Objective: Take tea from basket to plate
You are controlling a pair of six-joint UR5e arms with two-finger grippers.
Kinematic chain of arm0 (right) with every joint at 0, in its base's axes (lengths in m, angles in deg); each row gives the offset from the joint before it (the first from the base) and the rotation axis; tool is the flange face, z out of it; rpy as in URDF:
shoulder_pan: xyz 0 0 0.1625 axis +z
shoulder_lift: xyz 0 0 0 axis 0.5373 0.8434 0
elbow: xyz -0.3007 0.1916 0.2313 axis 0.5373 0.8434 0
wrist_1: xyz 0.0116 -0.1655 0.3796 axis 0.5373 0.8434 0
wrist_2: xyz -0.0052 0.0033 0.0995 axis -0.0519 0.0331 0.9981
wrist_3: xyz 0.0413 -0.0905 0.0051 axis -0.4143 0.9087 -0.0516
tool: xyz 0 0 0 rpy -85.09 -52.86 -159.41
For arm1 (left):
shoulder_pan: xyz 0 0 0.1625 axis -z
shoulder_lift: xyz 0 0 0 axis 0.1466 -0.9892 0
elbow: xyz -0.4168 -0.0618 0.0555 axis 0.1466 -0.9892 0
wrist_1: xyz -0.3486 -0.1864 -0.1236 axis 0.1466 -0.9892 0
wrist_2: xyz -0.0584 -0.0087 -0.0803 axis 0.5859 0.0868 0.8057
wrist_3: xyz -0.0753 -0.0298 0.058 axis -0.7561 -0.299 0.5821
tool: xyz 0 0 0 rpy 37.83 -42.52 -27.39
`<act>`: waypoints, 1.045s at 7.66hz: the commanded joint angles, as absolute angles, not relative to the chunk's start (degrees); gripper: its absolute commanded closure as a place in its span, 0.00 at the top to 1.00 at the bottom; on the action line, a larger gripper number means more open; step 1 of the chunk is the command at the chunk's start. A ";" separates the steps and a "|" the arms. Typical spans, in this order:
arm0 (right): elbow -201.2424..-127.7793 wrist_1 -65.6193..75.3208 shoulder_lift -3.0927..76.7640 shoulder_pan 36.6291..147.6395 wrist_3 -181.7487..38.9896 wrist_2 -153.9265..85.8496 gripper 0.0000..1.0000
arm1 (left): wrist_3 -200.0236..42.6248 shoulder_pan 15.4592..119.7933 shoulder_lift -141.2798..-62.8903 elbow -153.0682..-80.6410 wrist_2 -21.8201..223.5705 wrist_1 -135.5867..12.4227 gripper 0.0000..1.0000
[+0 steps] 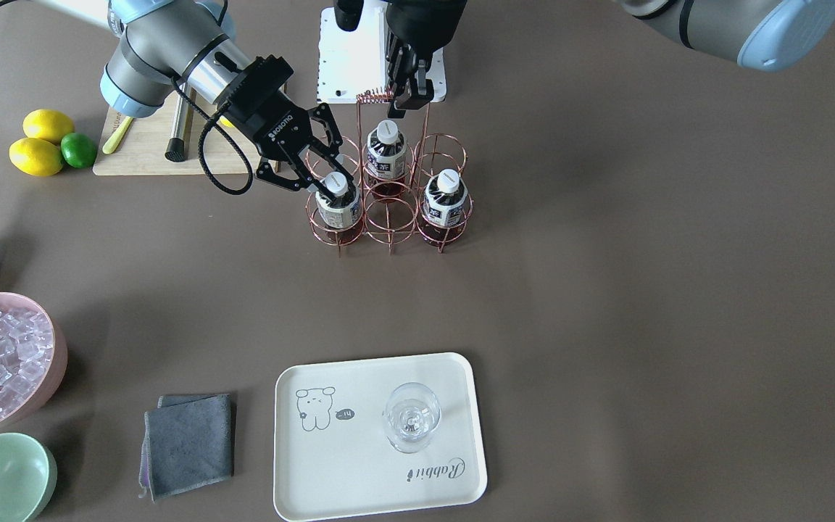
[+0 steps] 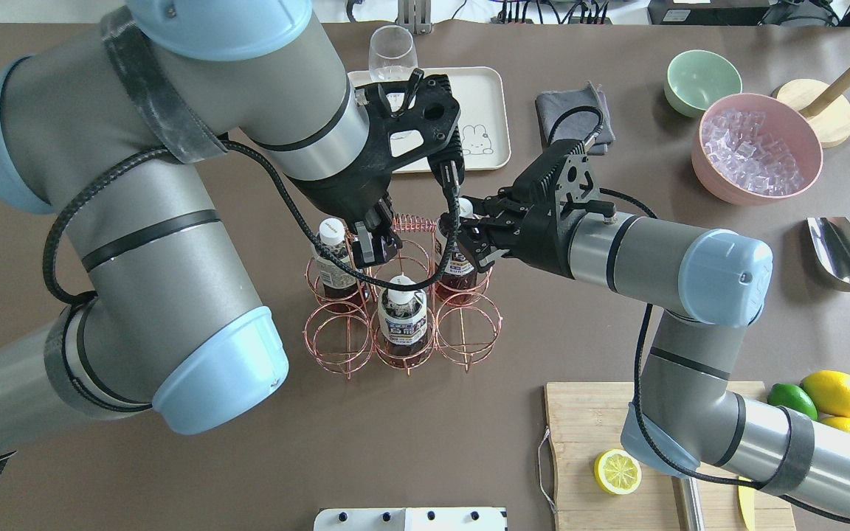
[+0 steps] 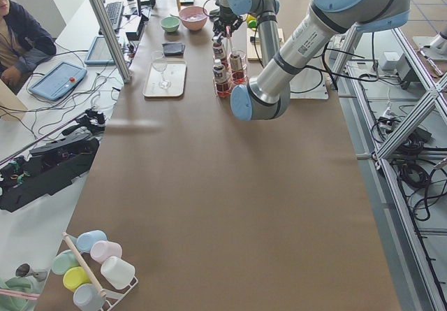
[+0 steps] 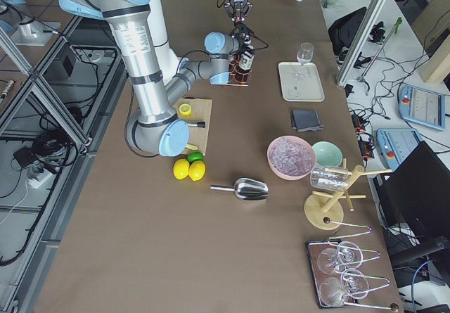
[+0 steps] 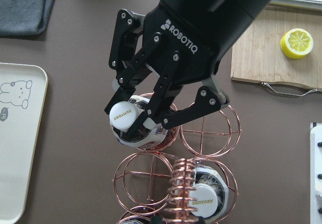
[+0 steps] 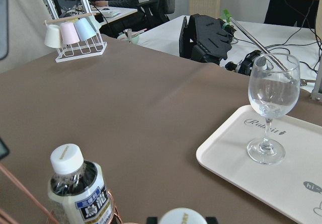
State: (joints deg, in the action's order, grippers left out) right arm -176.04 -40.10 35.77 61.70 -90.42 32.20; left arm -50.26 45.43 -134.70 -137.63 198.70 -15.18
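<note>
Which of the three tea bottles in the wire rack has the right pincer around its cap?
The tea bottle in the rack's corner cell towards the cutting board: the right pincer's fingers straddle its cap. The other two stand untouched.

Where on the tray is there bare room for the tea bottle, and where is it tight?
The plate is bare around the bear drawing and along the Rabbit script edge. The wine glass takes the middle right. It is crowded at the basket, where the right gripper straddles a tea bottle and the left gripper is at the handle.

Four fixed views, two wrist close-ups
</note>
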 commanded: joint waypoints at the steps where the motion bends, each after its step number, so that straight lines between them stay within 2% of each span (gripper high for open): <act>1: -179.25 -30.64 30.86 64.05 -90.65 32.32 0.00 | -50.26 45.43 -134.61 -137.77 198.70 -15.18 0.00; 8: -178.31 -21.45 23.45 79.51 -91.88 44.45 0.00 | -50.26 45.61 -134.79 -138.03 198.79 -15.18 0.00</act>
State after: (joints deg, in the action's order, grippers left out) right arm -179.59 -22.24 24.12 76.03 -91.43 42.80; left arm -50.26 45.50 -134.74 -137.98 198.77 -15.18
